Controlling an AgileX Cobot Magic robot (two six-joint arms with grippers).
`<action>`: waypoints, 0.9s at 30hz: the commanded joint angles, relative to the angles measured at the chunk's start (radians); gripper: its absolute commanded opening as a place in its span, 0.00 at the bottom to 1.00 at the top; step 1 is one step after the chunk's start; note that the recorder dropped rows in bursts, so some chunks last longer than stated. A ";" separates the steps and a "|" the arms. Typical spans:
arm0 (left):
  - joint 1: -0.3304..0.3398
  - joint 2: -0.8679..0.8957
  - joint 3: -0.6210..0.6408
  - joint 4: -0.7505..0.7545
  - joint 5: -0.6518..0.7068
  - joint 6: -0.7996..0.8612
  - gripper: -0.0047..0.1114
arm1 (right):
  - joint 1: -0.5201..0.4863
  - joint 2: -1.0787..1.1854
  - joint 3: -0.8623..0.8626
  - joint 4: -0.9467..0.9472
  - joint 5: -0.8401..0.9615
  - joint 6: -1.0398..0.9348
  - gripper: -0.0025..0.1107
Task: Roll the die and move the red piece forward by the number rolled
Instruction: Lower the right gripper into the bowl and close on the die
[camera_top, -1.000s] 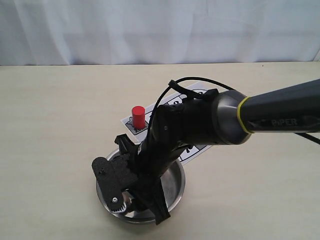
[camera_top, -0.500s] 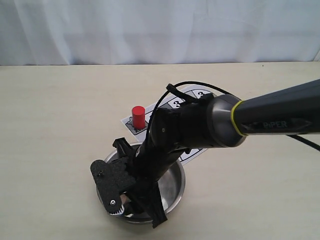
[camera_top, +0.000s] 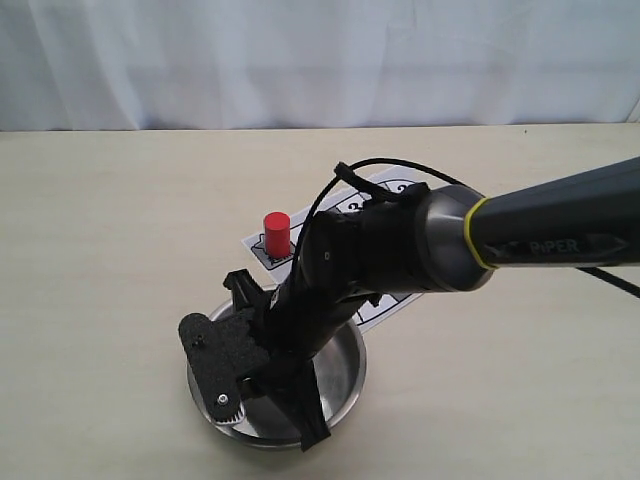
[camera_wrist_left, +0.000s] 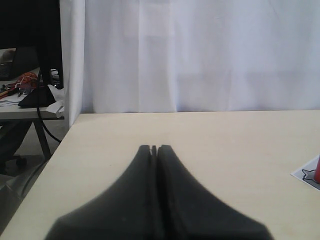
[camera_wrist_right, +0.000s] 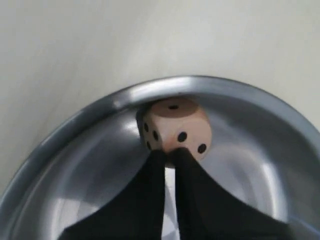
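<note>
Right tool (camera_wrist_right: 169, 159) is reaching into the steel bowl (camera_wrist_right: 70, 135), jaws all but closed, tips seemingly touching the die (camera_wrist_right: 176, 125). Left tool (camera_wrist_left: 154, 149) is sitting closed, empty.

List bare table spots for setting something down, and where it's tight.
Exterior view, free: wide table left of the red piece and steel bowl; the stretch right of the bowl, below the board; the strip between board and curtain. Crowded: bowl and board's near end, under the right arm.
</note>
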 joint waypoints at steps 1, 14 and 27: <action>0.000 -0.001 -0.005 -0.002 -0.012 -0.002 0.04 | 0.002 0.004 0.002 -0.002 0.014 -0.007 0.06; 0.000 -0.001 -0.005 -0.002 -0.012 -0.002 0.04 | 0.002 0.004 0.002 -0.002 0.001 0.006 0.51; 0.000 -0.001 -0.005 -0.002 -0.010 -0.002 0.04 | 0.002 0.006 0.002 0.056 -0.048 -0.006 0.52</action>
